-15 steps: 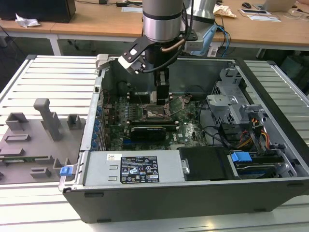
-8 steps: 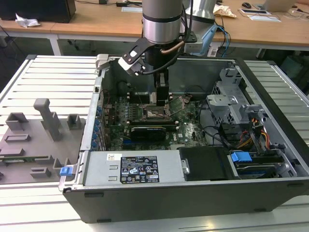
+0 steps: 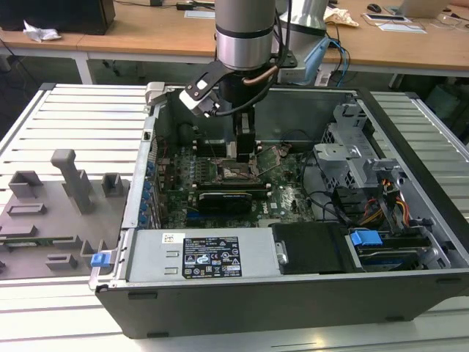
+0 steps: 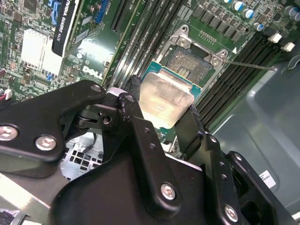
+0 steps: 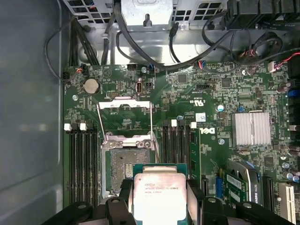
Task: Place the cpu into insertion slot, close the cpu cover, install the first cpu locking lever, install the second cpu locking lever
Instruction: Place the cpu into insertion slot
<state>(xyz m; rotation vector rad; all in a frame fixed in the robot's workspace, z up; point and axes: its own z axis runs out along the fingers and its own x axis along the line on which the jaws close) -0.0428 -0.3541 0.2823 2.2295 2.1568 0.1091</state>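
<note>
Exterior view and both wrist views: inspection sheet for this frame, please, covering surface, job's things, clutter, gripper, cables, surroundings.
Surface: slatted metal table carrying an open computer case; motherboard inside.
Job's things: cpu held over the open socket, not seated; cpu cover swung up.
Clutter: grey fixture tray beside the case, on the exterior view's left.
Gripper: shut on the cpu's edges.
Cables: black bundles inside the case, clear of the socket.
Surroundings: wooden desks behind.

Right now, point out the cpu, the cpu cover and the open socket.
cpu [image 5: 159,197]: first wrist view, metal top.
cpu cover [image 5: 129,139]: first wrist view, hinge-end bar.
socket [image 5: 121,166]: first wrist view, contact field.
</note>
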